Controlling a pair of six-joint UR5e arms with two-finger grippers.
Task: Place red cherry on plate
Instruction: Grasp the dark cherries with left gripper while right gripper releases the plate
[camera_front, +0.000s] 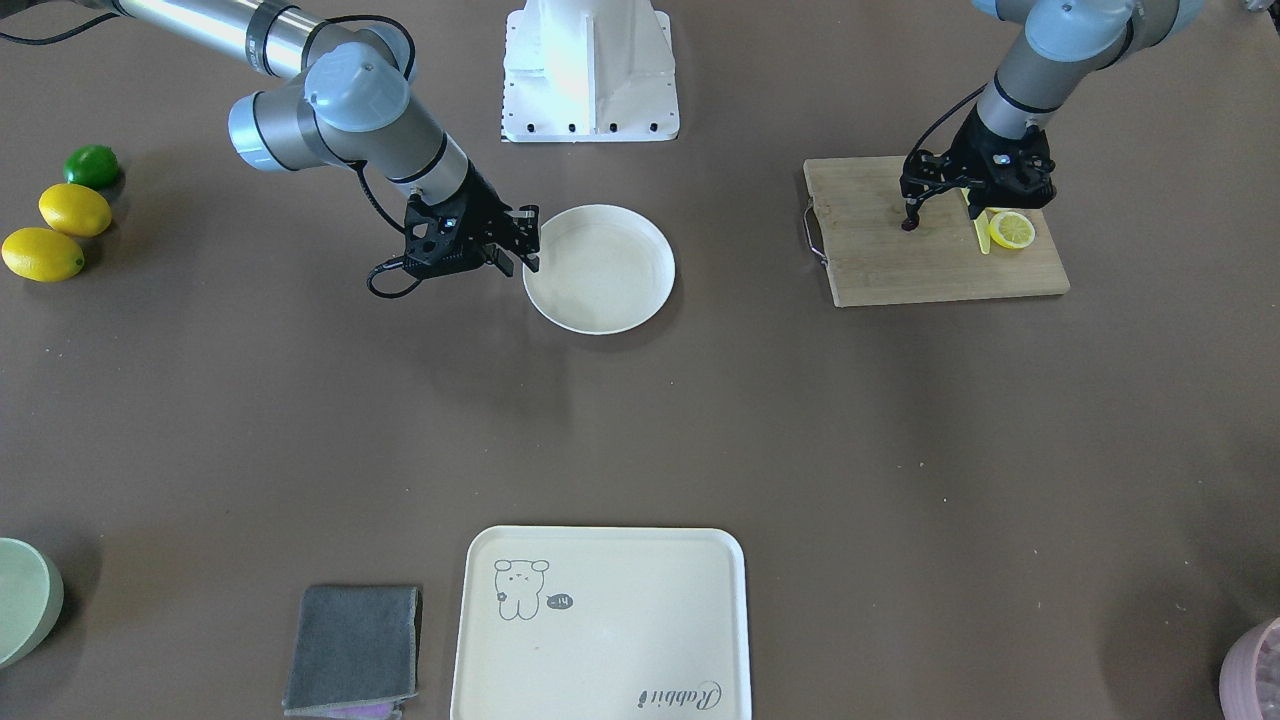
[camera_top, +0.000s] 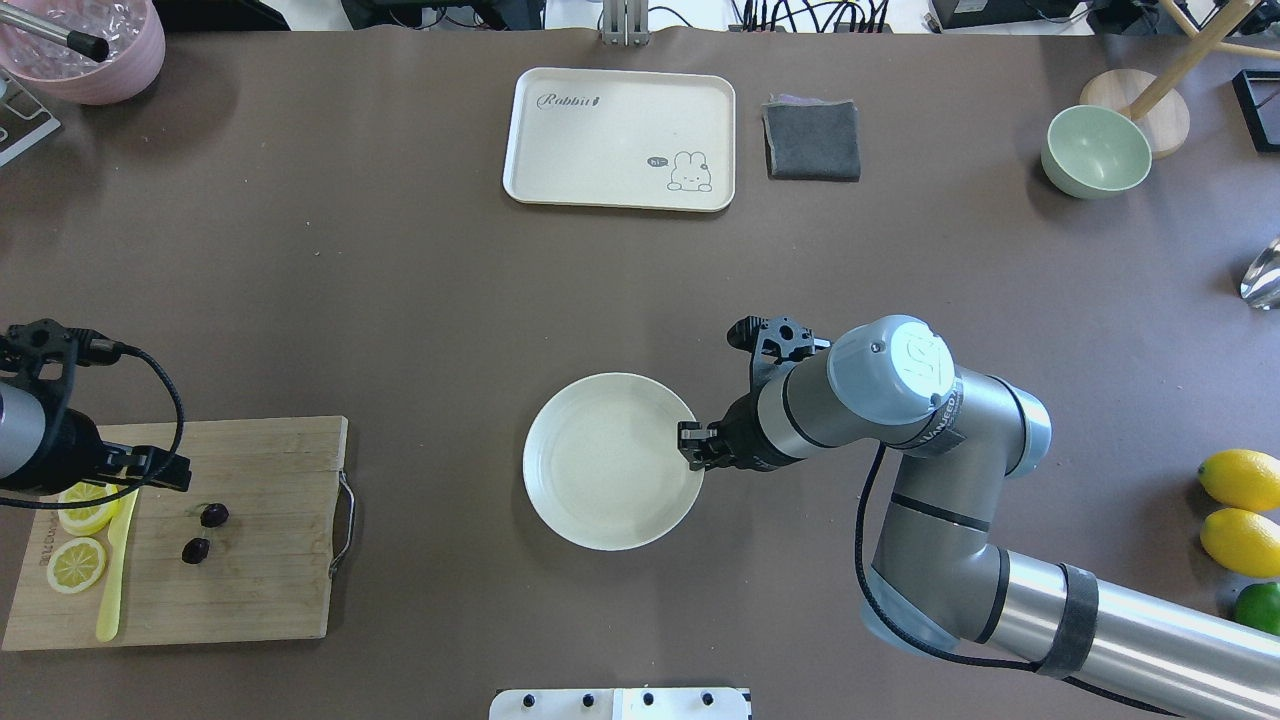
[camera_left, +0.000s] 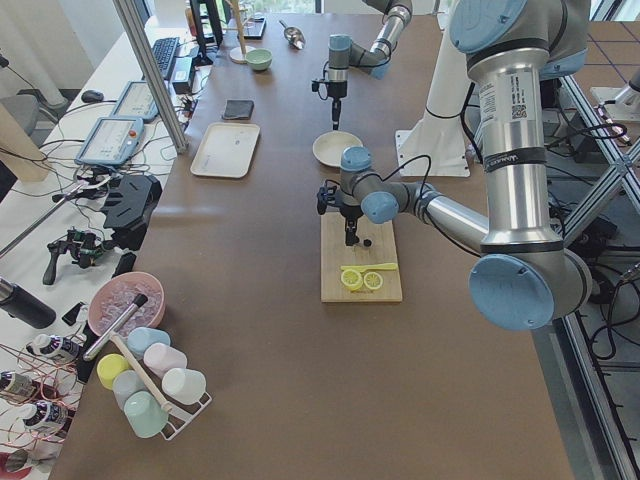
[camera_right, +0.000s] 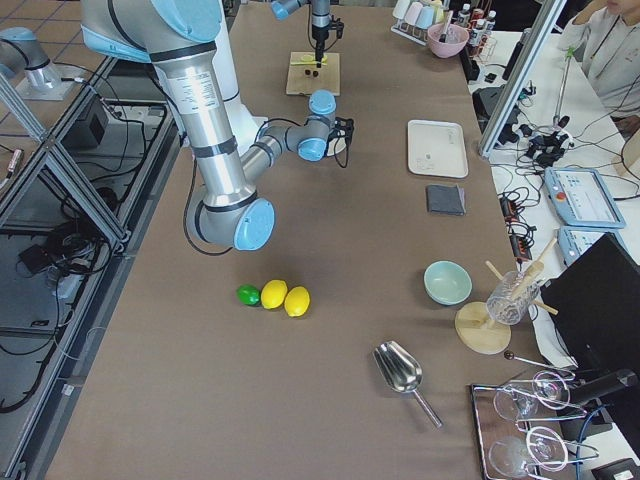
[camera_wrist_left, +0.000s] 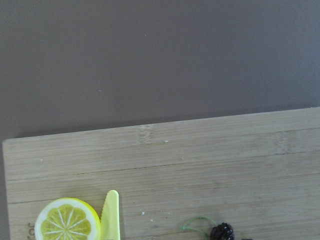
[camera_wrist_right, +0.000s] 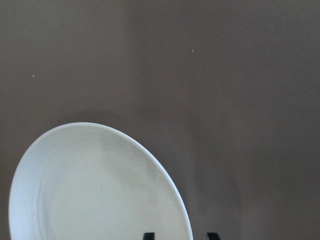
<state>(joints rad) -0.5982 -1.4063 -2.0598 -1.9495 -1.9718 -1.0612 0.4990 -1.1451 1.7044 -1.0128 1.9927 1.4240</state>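
The red cherry (camera_top: 213, 515), two tiny dark fruits on a thin green stem, lies on the wooden cutting board (camera_top: 250, 570) at the table's left. In the left wrist view the cherry (camera_wrist_left: 221, 231) sits at the bottom edge. My left gripper (camera_front: 942, 212) hovers low over the board beside the cherry, open and holding nothing. The round cream plate (camera_top: 610, 470) stands empty at the table's middle. My right gripper (camera_top: 690, 445) is open at the plate's right rim. Its fingertips (camera_wrist_right: 148, 235) straddle that rim without clamping it.
Two lemon slices (camera_top: 78, 562) and a yellow plastic knife (camera_top: 112, 580) share the board. The rabbit tray (camera_top: 620, 138), a grey cloth (camera_top: 812, 140) and a green bowl (camera_top: 1095, 150) stand along the far side. Whole lemons (camera_top: 1240, 478) and a lime (camera_top: 1258, 605) lie far right.
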